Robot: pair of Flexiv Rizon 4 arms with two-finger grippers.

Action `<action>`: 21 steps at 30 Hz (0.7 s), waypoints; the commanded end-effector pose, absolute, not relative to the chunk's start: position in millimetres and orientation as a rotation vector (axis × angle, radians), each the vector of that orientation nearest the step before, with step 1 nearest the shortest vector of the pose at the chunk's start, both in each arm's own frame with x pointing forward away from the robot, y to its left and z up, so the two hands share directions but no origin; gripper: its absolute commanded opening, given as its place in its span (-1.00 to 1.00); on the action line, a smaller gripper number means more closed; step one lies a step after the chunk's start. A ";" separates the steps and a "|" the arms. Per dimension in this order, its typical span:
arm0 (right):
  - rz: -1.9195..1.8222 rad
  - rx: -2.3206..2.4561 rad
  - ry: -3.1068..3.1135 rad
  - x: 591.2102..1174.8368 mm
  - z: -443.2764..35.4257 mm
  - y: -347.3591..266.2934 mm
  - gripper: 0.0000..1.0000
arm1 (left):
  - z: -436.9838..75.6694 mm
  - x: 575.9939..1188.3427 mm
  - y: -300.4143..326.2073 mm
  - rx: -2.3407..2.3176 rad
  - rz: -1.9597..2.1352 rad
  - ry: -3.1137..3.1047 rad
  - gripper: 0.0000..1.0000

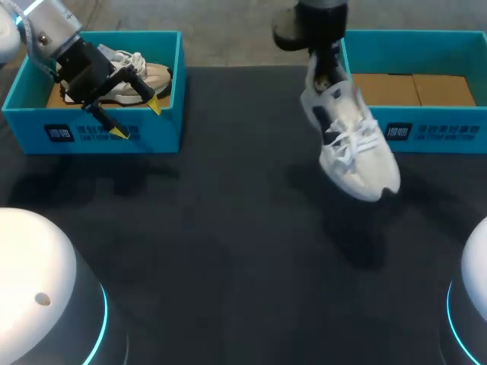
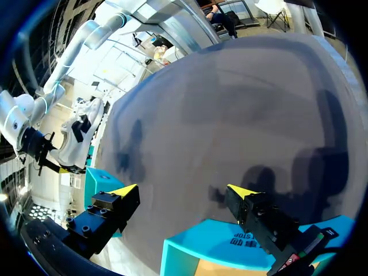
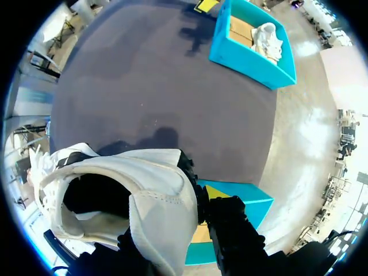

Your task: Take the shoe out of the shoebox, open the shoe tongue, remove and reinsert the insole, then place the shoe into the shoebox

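- Right wrist view shows my right gripper (image 3: 198,198) closed on the heel rim of the white shoe (image 3: 155,195). One yellow tip lies on the outside of the heel wall. The other finger is hidden, I judge inside the opening.
- In the head view the shoe hangs in the air from this grip, toe down and tilted, above the table (image 1: 228,228) and just beside the right shoebox (image 1: 434,133).
- I judge the shoe to be light. Its upper is soft and the laces are loose, while the sole is stiffer, so the padded heel can bend or slip in a thin pinch.
- For the tongue, I would set the shoe down on its sole and take the tongue at its free top edge, then the insole at the heel end.
- My left gripper (image 1: 137,120) is open and holds nothing. It is over the front wall of the left shoebox (image 1: 76,133), where a beige shoe (image 1: 144,76) lies.
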State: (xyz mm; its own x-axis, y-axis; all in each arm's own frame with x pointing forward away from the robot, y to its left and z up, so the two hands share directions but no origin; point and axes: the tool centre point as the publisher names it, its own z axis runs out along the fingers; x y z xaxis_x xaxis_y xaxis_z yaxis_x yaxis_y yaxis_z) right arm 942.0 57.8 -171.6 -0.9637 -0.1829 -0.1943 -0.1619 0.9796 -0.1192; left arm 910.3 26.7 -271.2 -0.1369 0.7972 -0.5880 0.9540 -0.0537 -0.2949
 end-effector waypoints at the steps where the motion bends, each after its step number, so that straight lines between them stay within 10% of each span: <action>1: -0.124 -0.263 2.918 940.2 -170.4 48.6 -1.00 | -270.7 909.9 26.5 1.891 -0.963 1.984 1.00; 21: -0.244 -0.298 2.856 981.2 -142.8 2.3 -1.00 | -270.7 909.9 26.5 1.891 -0.963 1.984 1.00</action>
State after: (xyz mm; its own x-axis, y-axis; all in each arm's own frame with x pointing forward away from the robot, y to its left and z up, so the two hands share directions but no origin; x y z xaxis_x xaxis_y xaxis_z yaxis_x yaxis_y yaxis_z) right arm 973.4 15.7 -154.8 -0.9434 -0.2181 -0.2497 -0.1686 0.9641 -0.2051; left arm 910.3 26.7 -271.3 -0.1369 0.7972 -0.5880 0.9540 -0.0537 -0.2950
